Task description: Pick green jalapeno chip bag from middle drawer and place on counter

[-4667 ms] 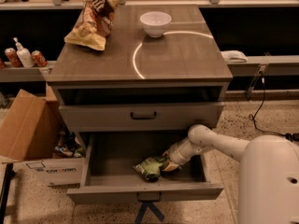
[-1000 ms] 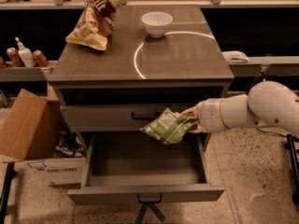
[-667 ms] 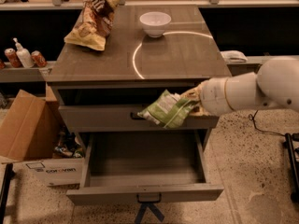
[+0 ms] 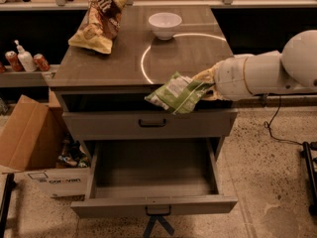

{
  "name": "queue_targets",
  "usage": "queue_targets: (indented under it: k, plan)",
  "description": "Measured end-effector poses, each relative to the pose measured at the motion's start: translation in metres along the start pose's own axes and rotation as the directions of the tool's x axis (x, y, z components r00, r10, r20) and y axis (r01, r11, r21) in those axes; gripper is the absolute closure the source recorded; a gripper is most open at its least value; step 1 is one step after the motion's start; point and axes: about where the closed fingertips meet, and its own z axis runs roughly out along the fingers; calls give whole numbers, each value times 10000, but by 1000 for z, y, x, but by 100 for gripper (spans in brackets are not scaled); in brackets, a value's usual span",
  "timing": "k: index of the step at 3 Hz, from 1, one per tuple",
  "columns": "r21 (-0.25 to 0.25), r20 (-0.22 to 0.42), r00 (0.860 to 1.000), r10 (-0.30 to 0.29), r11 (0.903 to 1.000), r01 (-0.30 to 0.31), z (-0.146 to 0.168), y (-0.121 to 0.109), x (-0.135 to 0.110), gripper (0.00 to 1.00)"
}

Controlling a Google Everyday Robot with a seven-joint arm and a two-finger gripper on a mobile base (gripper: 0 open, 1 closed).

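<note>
The green jalapeno chip bag hangs in the air at the counter's front edge, over the closed upper drawer. My gripper is shut on the bag's right end, and my white arm reaches in from the right. The middle drawer stands pulled open below, with nothing showing inside it. The counter is grey-brown with a thin bright arc on it.
A brown-and-yellow chip bag lies at the counter's back left. A white bowl stands at the back middle. A closed drawer with a dark handle sits above the open one. A cardboard box stands on the floor at the left.
My gripper has lifted the green bag out of the open drawer, up past the closed drawer's front to the level of the counter's front edge.
</note>
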Motion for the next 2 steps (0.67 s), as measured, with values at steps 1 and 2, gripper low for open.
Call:
queue_targets:
  k: [1,2]
  plan:
    - [358,-51,10000,51,9993,-49,-1,-14,7,100]
    - [923,-370,9992,179,9956,-144,-6,-41,26,100]
